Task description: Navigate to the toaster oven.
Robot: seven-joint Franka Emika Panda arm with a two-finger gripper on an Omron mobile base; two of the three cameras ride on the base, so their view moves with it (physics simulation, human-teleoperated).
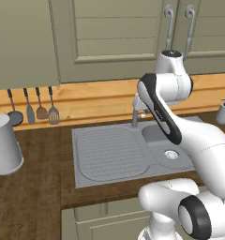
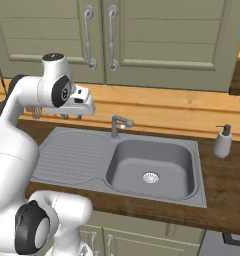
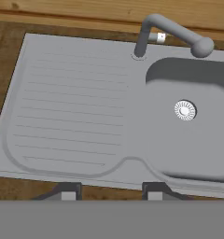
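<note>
The toaster oven is out of view. My gripper (image 3: 111, 191) hangs above the grey sink unit, over the ribbed drainboard (image 3: 72, 112). Its two dark fingertips (image 3: 69, 190) stand wide apart with nothing between them, so it is open. From the right base view the hand (image 2: 78, 103) sits just left of the faucet (image 2: 118, 124), above the drainboard's back edge. The white arm bends up over the front of the counter.
A sink basin (image 2: 151, 162) with a drain lies right of the drainboard. A soap dispenser (image 2: 222, 141) stands at the far right. A grey canister (image 1: 4, 144) stands on the dark wood counter at the left, with hanging utensils (image 1: 35, 108) behind it. Olive wall cabinets (image 1: 114, 33) run overhead.
</note>
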